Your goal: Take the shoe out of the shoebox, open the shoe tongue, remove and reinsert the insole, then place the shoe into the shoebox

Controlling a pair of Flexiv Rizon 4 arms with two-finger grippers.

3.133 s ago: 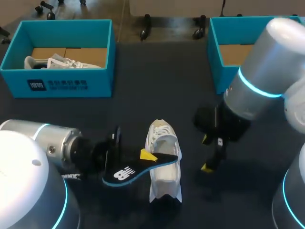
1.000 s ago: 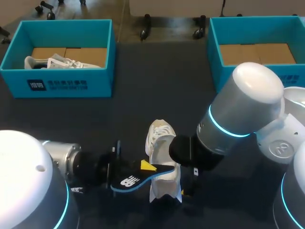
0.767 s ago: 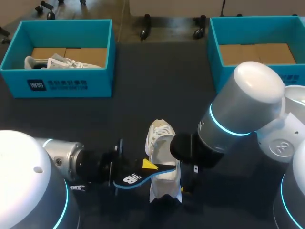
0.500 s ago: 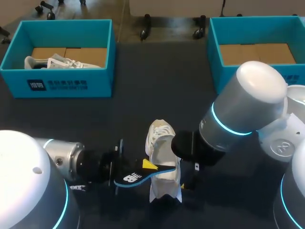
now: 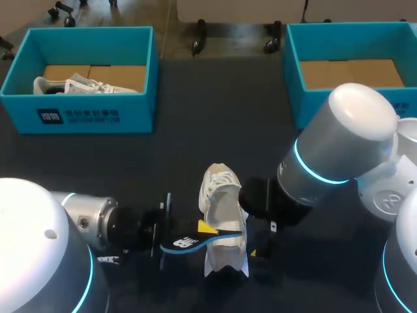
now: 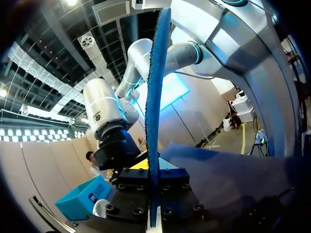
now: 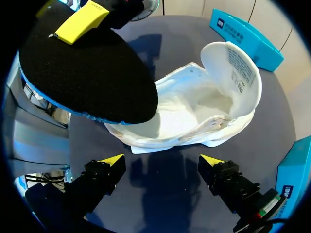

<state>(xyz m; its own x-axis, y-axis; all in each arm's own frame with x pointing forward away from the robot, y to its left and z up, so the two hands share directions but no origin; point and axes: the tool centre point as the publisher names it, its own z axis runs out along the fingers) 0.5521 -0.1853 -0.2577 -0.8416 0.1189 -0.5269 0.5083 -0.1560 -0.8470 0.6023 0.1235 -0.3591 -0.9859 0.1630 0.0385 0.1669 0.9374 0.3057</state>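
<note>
A white shoe (image 5: 225,205) lies on the dark table near its front middle, and in the right wrist view the shoe (image 7: 194,109) has its tongue (image 7: 232,65) folded back. My left gripper (image 5: 206,228) is shut on a black insole with a blue edge (image 5: 182,243), which it holds over the shoe's rear opening. The left wrist view shows the insole (image 6: 154,111) edge-on, clamped in the left gripper (image 6: 154,194). My right gripper (image 7: 161,162) stands open beside the shoe, touching nothing. The insole (image 7: 87,73) hangs above the shoe's heel end.
A blue shoebox (image 5: 85,114) at the back left holds another white shoe (image 5: 85,85). A second blue shoebox (image 5: 293,78) stands at the back right, partly behind my right arm (image 5: 339,156). Bare dark table lies between the boxes.
My left arm has carried the insole a little to the right, farther over the shoe. My right arm has come down and a little left, toward the shoe. The shoe has stayed put.
</note>
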